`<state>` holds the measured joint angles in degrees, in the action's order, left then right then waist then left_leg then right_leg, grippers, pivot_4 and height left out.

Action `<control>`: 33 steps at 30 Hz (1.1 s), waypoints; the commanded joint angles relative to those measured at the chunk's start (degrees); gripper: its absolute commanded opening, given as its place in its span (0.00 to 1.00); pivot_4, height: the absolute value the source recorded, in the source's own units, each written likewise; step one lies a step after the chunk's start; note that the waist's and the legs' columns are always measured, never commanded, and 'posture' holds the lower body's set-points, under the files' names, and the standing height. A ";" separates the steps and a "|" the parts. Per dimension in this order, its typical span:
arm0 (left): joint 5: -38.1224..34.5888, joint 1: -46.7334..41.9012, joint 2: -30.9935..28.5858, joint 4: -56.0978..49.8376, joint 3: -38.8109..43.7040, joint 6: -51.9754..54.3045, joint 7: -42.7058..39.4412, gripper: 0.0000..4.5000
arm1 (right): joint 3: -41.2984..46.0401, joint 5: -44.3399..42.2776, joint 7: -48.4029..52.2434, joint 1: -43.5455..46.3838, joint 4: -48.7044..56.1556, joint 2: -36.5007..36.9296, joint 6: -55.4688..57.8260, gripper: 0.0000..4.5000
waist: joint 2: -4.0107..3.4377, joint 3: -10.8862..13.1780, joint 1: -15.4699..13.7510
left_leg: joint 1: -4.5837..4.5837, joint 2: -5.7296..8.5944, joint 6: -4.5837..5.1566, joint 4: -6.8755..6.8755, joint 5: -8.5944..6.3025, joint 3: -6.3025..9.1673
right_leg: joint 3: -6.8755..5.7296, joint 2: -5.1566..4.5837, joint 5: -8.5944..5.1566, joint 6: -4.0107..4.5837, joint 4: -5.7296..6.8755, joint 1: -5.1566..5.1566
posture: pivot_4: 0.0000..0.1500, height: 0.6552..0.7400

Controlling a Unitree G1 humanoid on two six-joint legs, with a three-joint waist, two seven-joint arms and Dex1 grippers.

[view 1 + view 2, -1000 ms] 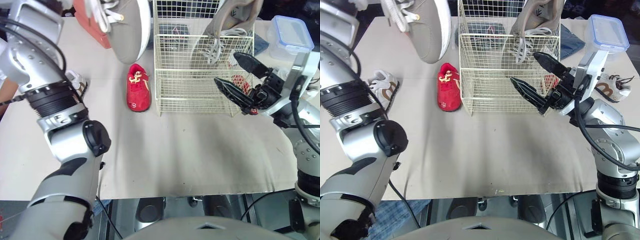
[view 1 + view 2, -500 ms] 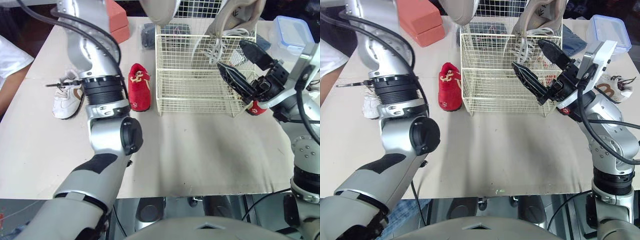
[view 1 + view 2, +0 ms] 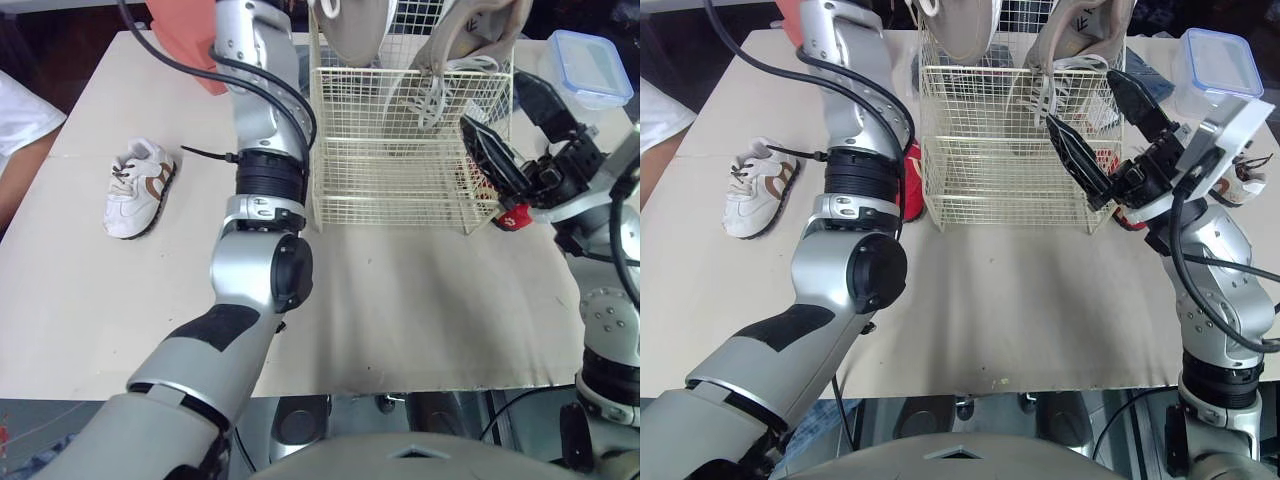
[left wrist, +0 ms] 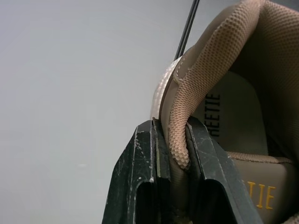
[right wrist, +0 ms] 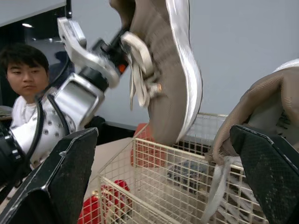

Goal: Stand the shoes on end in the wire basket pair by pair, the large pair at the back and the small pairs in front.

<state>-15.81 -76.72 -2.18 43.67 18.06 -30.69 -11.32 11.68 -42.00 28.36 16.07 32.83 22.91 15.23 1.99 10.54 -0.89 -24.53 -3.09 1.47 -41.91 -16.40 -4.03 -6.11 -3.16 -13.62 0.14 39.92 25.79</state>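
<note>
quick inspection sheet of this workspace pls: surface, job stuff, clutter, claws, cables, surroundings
surface: beige table, flat.
job's things: wire basket upright; large shoe on end at its back right; second large shoe held above its back left; white shoe lies on the table's left; red shoe lies right of the basket; second red shoe lies partly behind the left arm.
clutter: lidded box; red box.
claws: left claw shut on the second large shoe's heel collar; right claw open by the basket's right side.
cables: black cable along the right arm.
surroundings: person's sleeve at the left edge.
</note>
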 commanded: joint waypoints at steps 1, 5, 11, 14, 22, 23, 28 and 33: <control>2.96 -2.70 0.57 0.45 -2.59 -4.89 1.23 0.03 | 1.65 3.01 1.29 -0.50 1.79 -0.51 -6.10 1.00 | 0.00 0.00 -0.02 | 0.00 0.00 0.00 -0.01 0.00 0.01 | -0.02 0.00 0.00 0.00 0.00 0.00 | 1.00 0.36; 5.30 -1.70 0.53 1.44 -3.84 -6.91 3.23 0.03 | 1.48 4.95 2.21 -1.02 0.85 -0.47 -8.95 1.00 | 0.00 0.00 -0.04 | -0.04 0.00 0.00 -0.08 0.00 0.06 | -0.07 0.00 0.00 0.00 0.03 0.00 | 1.00 0.36; 7.48 0.85 1.74 2.44 -5.30 -8.46 5.64 0.03 | 1.18 5.75 2.62 -1.59 0.03 -0.55 -10.44 1.00 | 0.00 0.00 -0.03 | -0.07 0.00 0.00 -0.13 0.00 0.09 | -0.11 0.00 0.00 0.00 0.04 0.00 | 1.00 0.36; 8.42 2.12 2.44 2.93 -6.12 -8.68 6.45 0.03 | 1.19 5.66 2.65 -1.66 -0.20 -0.51 -10.79 1.00 | -0.01 0.00 -0.11 | -0.09 0.00 0.00 -0.18 0.00 0.11 | -0.15 -0.01 0.00 0.00 0.05 -0.01 | 1.00 0.36; 12.16 9.08 3.47 -0.50 -9.23 -7.59 9.01 0.03 | 1.56 5.36 2.52 -2.02 -0.15 -0.18 -10.52 1.00 | -0.05 -0.03 -0.05 | -0.07 -0.01 0.00 -0.20 0.00 0.11 | -0.14 0.00 0.00 0.00 0.09 -0.02 | 1.00 0.36; 12.57 10.42 3.47 -1.50 -9.88 -7.12 8.83 0.03 | 1.58 5.30 2.49 -2.03 -0.10 -0.12 -10.44 1.00 | -0.07 -0.04 -0.05 | -0.07 -0.01 0.00 -0.20 0.00 0.12 | -0.14 -0.01 0.00 0.00 0.10 -0.02 | 1.00 0.36; 12.33 15.79 3.59 -6.54 -12.31 -2.95 6.63 0.03 | 1.69 4.99 2.82 -1.93 -0.29 0.27 -10.06 1.00 | -0.11 -0.07 -0.18 | -0.07 -0.04 0.00 -0.22 0.00 0.14 | -0.15 -0.02 0.00 0.00 0.11 -0.03 | 1.00 0.36; 11.21 20.37 3.37 -11.22 -13.71 3.16 4.56 0.56 | 1.60 4.83 3.13 -1.32 -0.99 0.62 -10.00 1.00 | -0.17 -0.10 -0.14 | -0.04 -0.06 0.00 -0.27 0.00 0.15 | -0.16 -0.03 0.00 0.00 0.14 -0.09 | 1.00 0.36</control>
<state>-4.25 -56.71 1.07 35.07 5.49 -28.88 -5.88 12.00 -36.53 31.05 14.11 30.91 22.85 5.98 1.82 10.43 -1.04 -24.54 -3.15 1.47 -42.19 -16.40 -3.87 -6.27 -3.19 -13.62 0.14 40.08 25.68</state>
